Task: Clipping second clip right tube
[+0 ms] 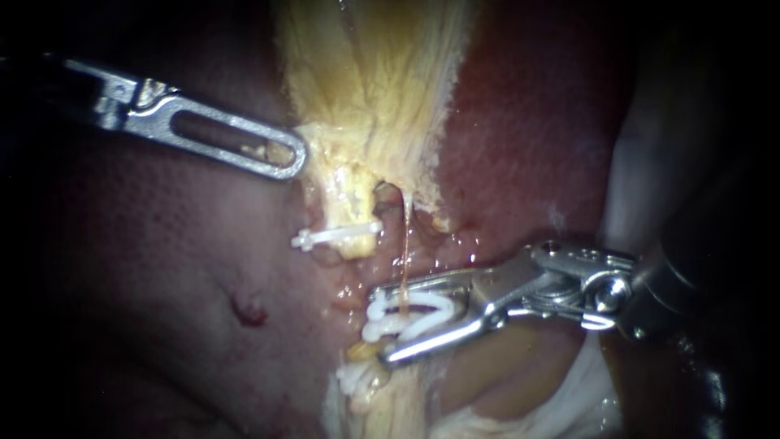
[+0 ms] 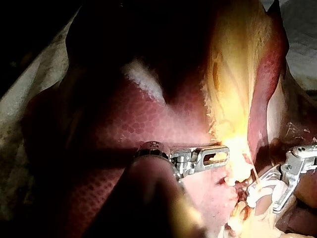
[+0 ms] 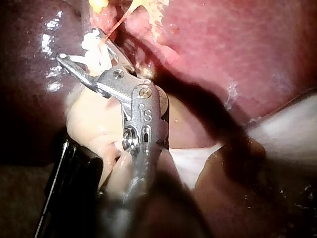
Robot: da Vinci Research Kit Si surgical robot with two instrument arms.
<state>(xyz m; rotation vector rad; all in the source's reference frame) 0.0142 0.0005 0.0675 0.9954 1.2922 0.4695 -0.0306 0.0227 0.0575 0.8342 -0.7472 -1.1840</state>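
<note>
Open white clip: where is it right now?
Endoscope view: the open white clip sits low centre, held in the right instrument's jaws around the thin right tube, below the shut clip on the left tube.

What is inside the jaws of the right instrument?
A white clip sits between the jaws of the right instrument, gripped from both sides, its arms apart. A thin tube runs down into it. The lower jaw covers where the tube goes on.
</note>
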